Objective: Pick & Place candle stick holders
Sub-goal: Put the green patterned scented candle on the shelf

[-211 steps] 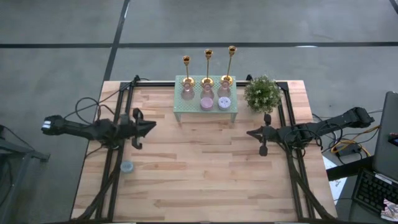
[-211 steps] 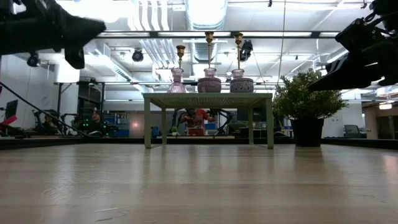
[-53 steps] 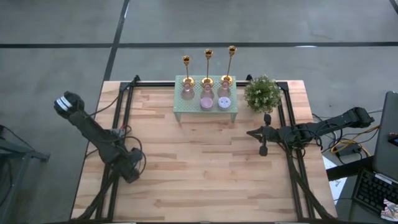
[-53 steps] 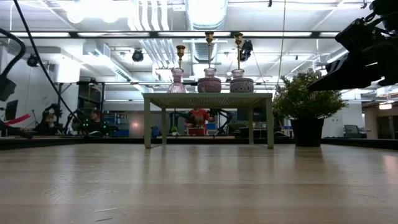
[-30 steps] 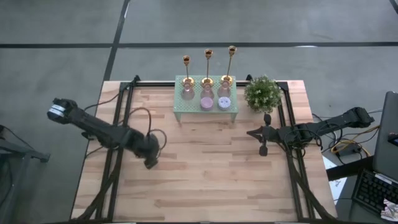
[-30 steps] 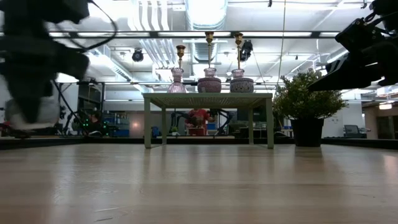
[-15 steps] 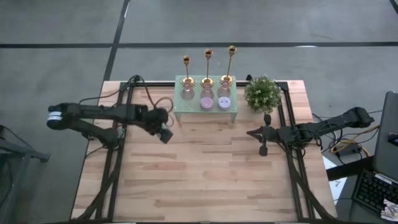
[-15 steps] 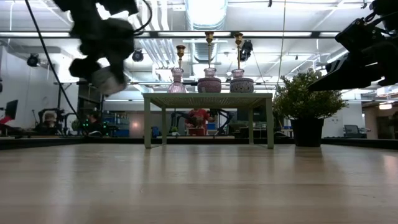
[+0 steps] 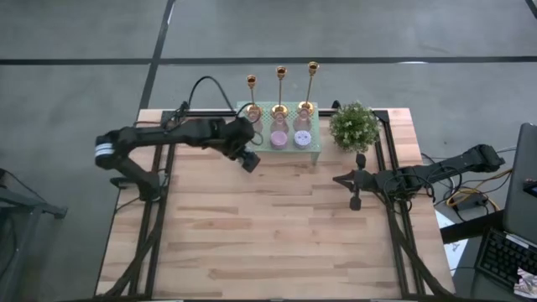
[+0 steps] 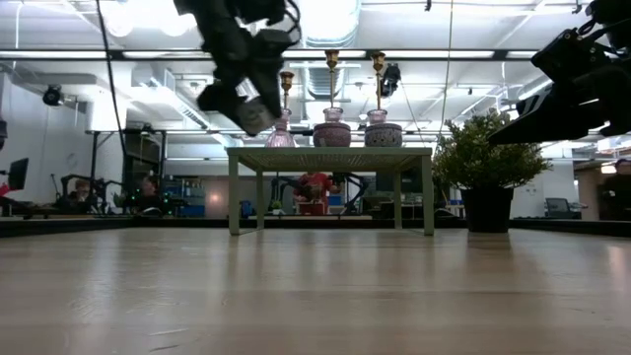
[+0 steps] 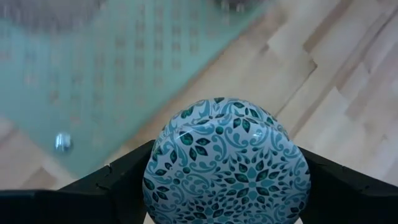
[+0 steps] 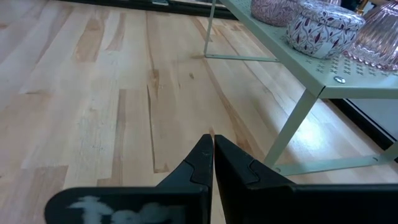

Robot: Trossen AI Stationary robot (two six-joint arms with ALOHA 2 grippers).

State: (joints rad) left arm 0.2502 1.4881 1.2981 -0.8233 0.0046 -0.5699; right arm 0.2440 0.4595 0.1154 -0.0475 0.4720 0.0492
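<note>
While the right arm waits low over the right half of the wooden surface [image 9: 277,235], its gripper [image 9: 353,186] has the fingers [image 12: 205,163] pressed together on nothing. The left gripper [image 9: 248,158] is raised above the surface at the front left corner of the pale green stand [image 9: 311,147]; its fingers [image 11: 118,180] stand wide apart around a round lid or tin with a teal floral pattern [image 11: 227,158], one finger on each side of it, and it appears to be clamped between them, though the contact itself is not clearly visible. The three gold candle stick holders [image 9: 280,91] stand upright in a row along the rear edge of the stand, shortest at the left and tallest at the right, well clear of both grippers. On the stand in front of them are five small vessels: three pink glass vases in a row, a mauve patterned jar [image 10: 332,129] before the middle one and a purple-and-white patterned jar [image 10: 383,130] before the right one. The left gripper hangs just beside the left pink vase in the low view. A potted green plant [image 9: 353,126] stands on the surface just right of the stand.
</note>
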